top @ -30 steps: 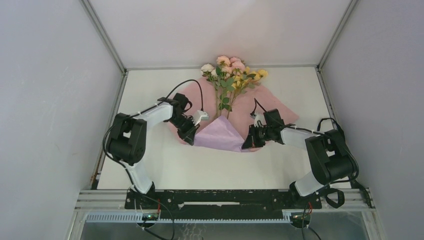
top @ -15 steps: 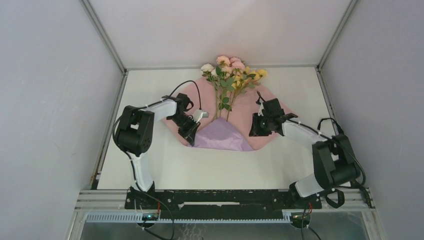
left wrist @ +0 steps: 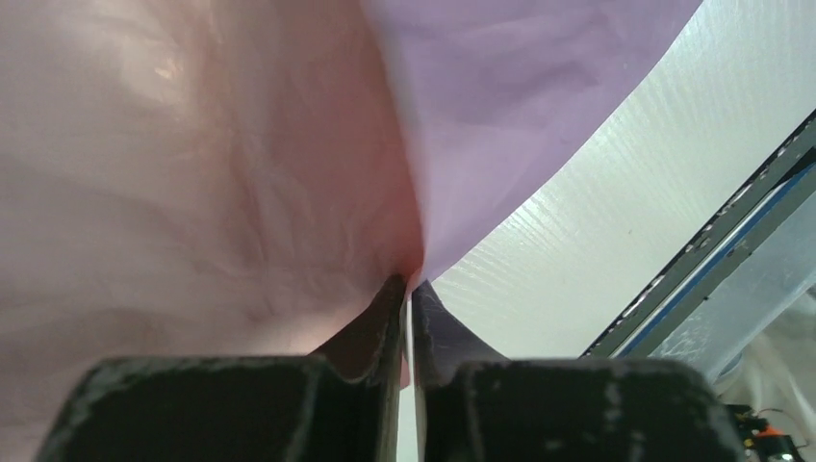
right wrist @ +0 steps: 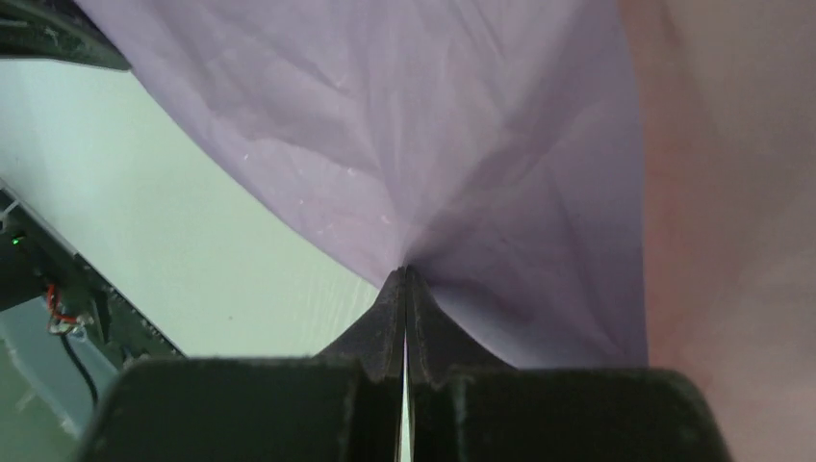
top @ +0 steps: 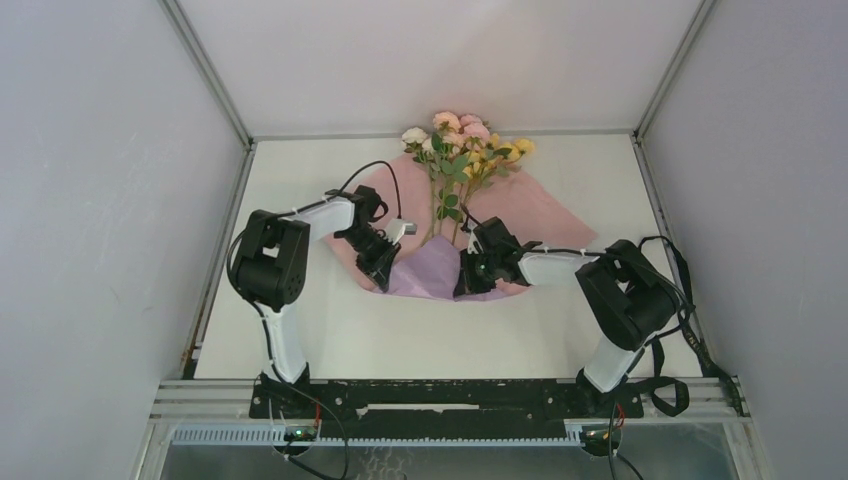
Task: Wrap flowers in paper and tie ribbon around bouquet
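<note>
**Paper pinched in two places along its folded lilac edge**

Paper (top: pixel 545 215) lies spread on the white table (top: pixel 420 340), pale pink on the side facing up and lilac on the other. Its near part is turned up and over, so a lilac triangle sits across the middle of the sheet. The surface is thin and softly crinkled, with fine creases in both wrist views.

The flowers (top: pixel 462 150) rest on the paper's pink face. Their pink, white and yellow blooms reach just past the paper's far edge. The thin green stems and leaves run down towards the lilac fold and disappear under it.

The left gripper (top: pixel 381 268) is at the left end of the paper's fold. In its wrist view the fingers are drawn together to a thin slit, with the seam where pink meets lilac caught at their tips.

The right gripper (top: pixel 466 283) is at the right part of the lilac triangle. Its fingers are pressed fully together on the paper, and lilac creases fan out from the pinch.
</note>
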Available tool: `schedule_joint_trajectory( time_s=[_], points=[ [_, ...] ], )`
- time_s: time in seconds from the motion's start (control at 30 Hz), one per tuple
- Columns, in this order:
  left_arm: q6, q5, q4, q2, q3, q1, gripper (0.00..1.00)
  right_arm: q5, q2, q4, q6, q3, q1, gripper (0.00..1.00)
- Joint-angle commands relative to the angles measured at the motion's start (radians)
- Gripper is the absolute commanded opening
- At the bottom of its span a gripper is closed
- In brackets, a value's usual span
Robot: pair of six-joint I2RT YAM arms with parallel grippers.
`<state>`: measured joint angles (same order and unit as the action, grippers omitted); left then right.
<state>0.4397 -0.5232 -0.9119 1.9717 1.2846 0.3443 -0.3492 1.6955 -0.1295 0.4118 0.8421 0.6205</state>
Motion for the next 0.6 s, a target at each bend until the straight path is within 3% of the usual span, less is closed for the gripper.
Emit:
schedule_joint_trajectory(
  time_s=[0.0, 0.17, 0.23, 0.33, 0.4, 0.57],
  points=[
    [-0.030, 0.088, 0.006, -0.016, 0.038, -0.002, 0.18, 0.017, 0.004, 0.081, 0.066, -0.029, -0.005, 0.00],
    [-0.051, 0.239, 0.003, -0.141, 0.044, -0.004, 0.46, 0.013, 0.006, 0.101, 0.082, -0.046, -0.005, 0.00],
    [-0.054, 0.279, 0.002, -0.244, 0.042, 0.006, 0.51, 0.024, -0.003, 0.099, 0.087, -0.050, -0.005, 0.00],
    [-0.003, 0.248, -0.009, -0.380, 0.007, 0.067, 0.52, 0.034, -0.015, 0.096, 0.102, -0.055, -0.005, 0.00],
    [0.036, 0.210, -0.023, -0.431, -0.017, 0.137, 0.47, 0.033, -0.017, 0.101, 0.112, -0.057, -0.006, 0.00],
    [0.003, 0.061, 0.037, -0.344, -0.018, 0.232, 0.37, 0.016, -0.018, 0.159, 0.163, -0.077, -0.019, 0.00]
  ],
)
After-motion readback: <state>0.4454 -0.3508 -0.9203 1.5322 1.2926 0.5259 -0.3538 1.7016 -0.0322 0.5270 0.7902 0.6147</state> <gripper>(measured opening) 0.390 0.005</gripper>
